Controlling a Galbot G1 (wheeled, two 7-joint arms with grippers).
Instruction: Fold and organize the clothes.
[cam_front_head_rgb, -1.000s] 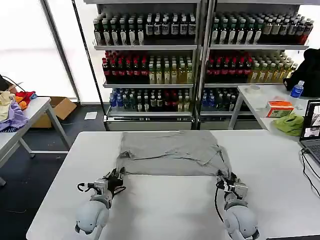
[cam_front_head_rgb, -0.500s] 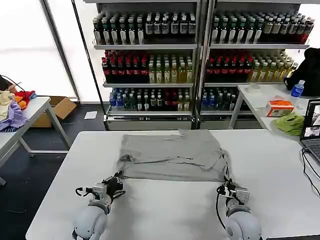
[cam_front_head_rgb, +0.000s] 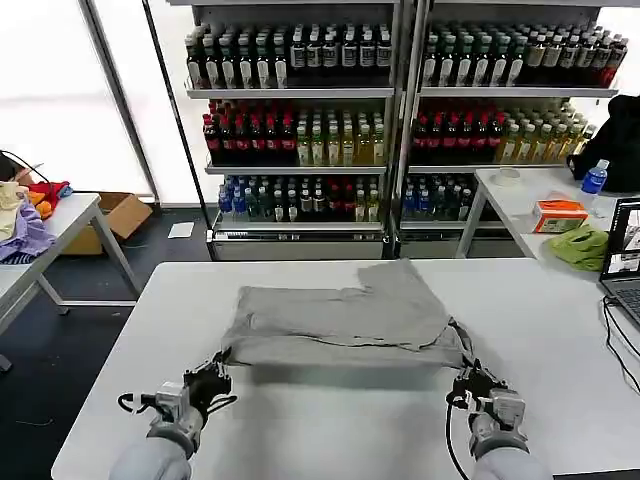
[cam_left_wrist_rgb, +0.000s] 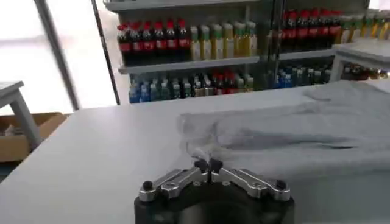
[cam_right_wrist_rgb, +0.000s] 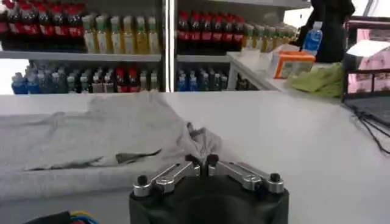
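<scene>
The grey shirt (cam_front_head_rgb: 340, 320) was found on the counter (cam_front_head_rgb: 560, 340), long axis across it, each near corner pinched in closed jaws, left gripper (cam_front_head_rgb: 213, 380) and right gripper (cam_front_head_rgb: 473, 381) equally near, the body lying beyond both.

Behind the white table (cam_front_head_rgb: 330, 420) stand 2 metal shelves (cam_front_head_rgb: 400, 95) packed with bottles, bright windows (cam_front_head_rgb: 60, 90) to the left, a dark floor (cam_front_head_rgb: 60, 340), a cardboard box (cam_front_head_rgb: 122, 215) and side tables (cam_front_head_rgb: 515, 195).
</scene>
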